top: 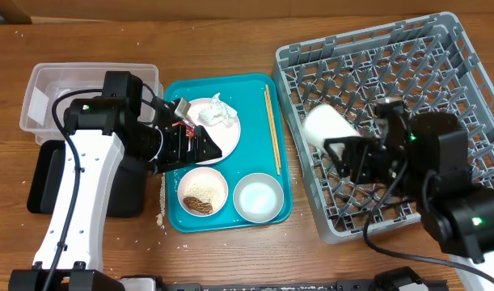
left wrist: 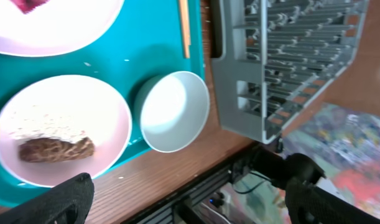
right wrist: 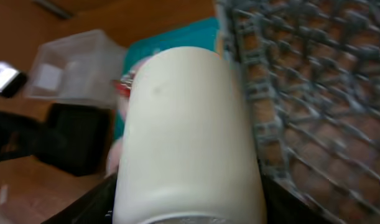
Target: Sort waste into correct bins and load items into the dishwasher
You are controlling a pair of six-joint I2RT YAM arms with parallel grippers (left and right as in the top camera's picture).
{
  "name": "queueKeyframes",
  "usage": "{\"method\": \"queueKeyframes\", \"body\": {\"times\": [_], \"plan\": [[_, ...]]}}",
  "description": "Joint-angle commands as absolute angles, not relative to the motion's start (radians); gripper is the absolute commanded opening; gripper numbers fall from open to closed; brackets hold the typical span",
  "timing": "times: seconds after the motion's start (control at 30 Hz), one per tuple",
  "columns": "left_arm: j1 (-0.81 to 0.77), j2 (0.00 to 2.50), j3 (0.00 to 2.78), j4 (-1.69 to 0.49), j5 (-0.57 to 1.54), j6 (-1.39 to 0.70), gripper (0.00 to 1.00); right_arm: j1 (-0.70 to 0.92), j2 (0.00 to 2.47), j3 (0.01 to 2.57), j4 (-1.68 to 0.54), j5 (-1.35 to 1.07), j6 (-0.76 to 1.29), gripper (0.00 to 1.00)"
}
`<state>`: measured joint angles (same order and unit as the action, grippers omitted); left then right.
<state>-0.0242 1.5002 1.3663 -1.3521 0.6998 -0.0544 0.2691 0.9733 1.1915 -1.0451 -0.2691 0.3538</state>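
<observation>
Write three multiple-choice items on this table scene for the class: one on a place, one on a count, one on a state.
1. Where do the chopsticks lie? A) on the teal tray B) in the grey rack C) in the clear tub
2. How many round white dishes sit on the teal tray? A) two B) three C) five
3. What is the right end effector doing? A) open, empty B) shut on the white cup C) shut on the tissue

Answers: 1 A, they lie along the tray's right edge. 2 B, a plate, a food bowl and an empty bowl. 3 B, the cup fills the gap between its fingers.
</observation>
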Motion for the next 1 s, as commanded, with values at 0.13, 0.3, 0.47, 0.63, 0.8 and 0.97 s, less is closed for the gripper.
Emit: {"method": "queueKeyframes", "body": {"times": [0.13,0.3,0.47,0.63,0.8,0.97], "plan": [[-0.021,1.501,1.377,-1.343,0.648,-0.076,1.0,0.267,1.1,1.217,-1.332,-0.069,0.447,0.59],[-0.021,1.501,1.377,-1.335,0.648,-0.083,1.0,0.269,1.255,1.217,-1.416,-0.09,0.446,0.59],[-0.021,1.501,1.377,-1.338,0.664,-0.083,1.0,0.269,1.373,1.217,-1.381,-0.086,0.442,0.81],[-0.089,1.501,1.377,-1.336,0.652,-0.072,0.94,0.269,1.364,1.256,-1.261,-0.117,0.455,1.0],[-0.277,1.501,1.365,-1.331,0.283,-0.267,0.91,0.269,1.291,1.356,-1.18,-0.118,0.458,1.0],[-0.411,1.502,1.296,-1.269,0.049,-0.467,0.92,0.269,1.227,1.365,-1.076,-0.153,0.458,1.0]]}}
